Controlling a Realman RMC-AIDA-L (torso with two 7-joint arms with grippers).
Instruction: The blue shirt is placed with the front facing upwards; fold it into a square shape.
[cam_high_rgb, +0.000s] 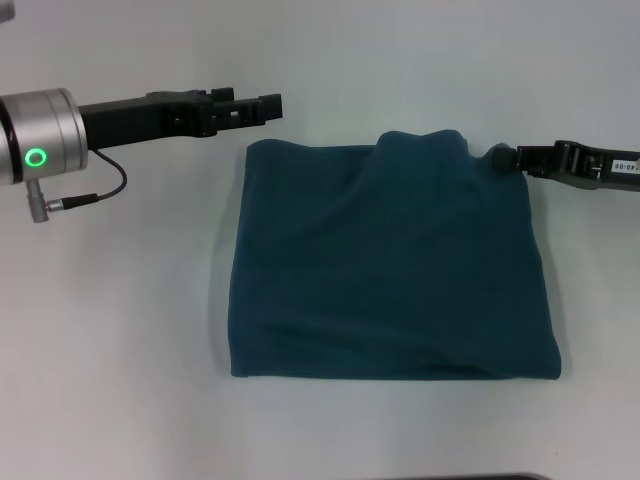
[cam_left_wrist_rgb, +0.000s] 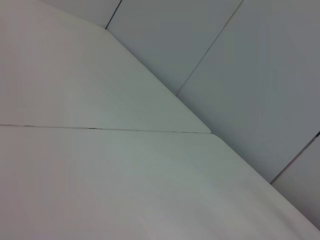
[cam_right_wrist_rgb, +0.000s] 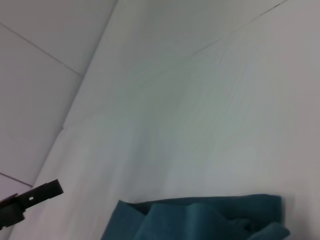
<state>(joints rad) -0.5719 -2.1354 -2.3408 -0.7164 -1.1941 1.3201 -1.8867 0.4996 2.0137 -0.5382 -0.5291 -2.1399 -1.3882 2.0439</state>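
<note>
Your blue shirt (cam_high_rgb: 390, 265) sits mid-table (cam_high_rgb: 120, 330), already folded into a rough square. The right gripper (cam_high_rgb: 510, 160) is at its far right corner, closing on the cloth there. The left gripper (cam_high_rgb: 268, 105) hovers just off the far left corner; it's open.

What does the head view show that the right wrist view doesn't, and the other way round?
Only the head view shows the whole folded blue shirt as a rough square, and the right gripper at its far right corner. The right wrist view, unlike the head view, shows the wall panels past the table's edge. Both show the white table, the shirt's far edge with its raised bunch, and the left gripper off the cloth near the far left corner.
</note>
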